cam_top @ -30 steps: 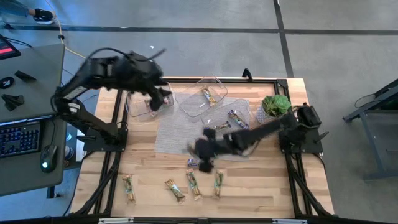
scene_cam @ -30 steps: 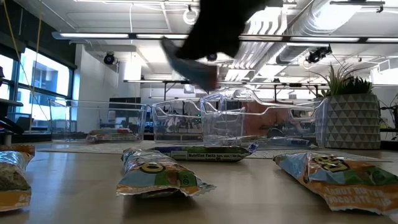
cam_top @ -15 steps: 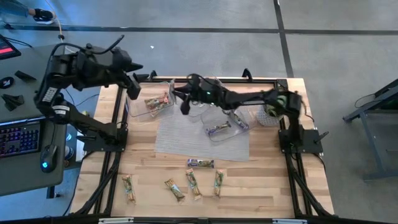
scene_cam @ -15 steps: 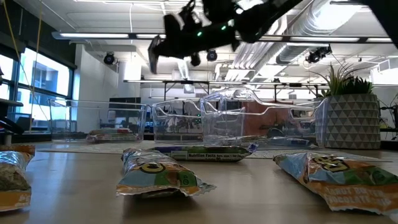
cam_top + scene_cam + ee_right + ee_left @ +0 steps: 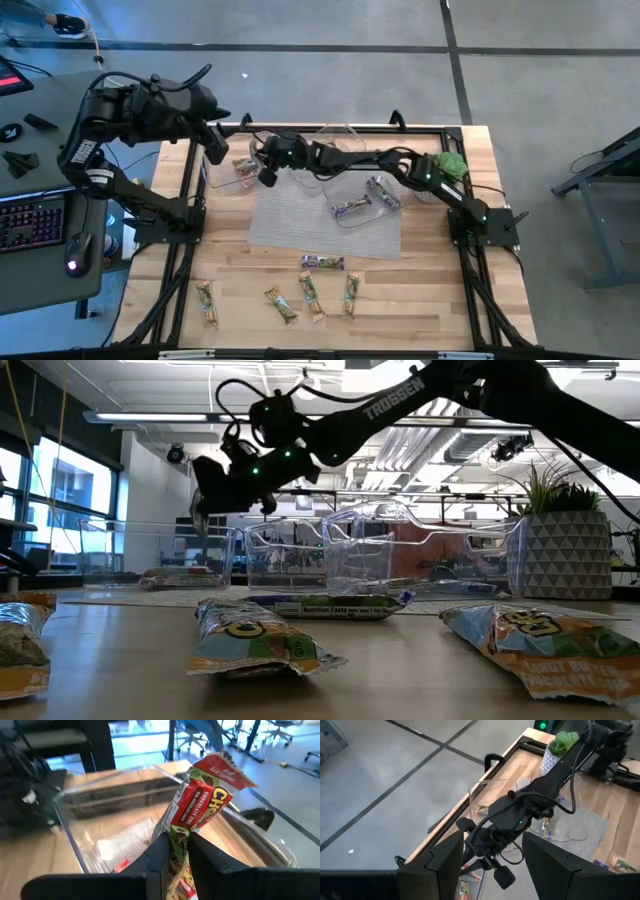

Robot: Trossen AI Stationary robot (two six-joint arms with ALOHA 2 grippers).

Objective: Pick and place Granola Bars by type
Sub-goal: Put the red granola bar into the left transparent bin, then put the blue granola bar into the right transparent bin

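the right gripper hung above the clear plastic tub at the table's far left corner, its fingers pinched on a shiny red-and-green wrapped granola bar. the left gripper waited just beside that tub, its fingers spread and empty. four green-tan wrapped bars lay along the wooden table's near edge.

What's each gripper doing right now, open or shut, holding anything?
Left gripper: open, empty, raised near the table's far left corner.
Right gripper: shut on a red-wrapped granola bar, above the leftmost clear tub.
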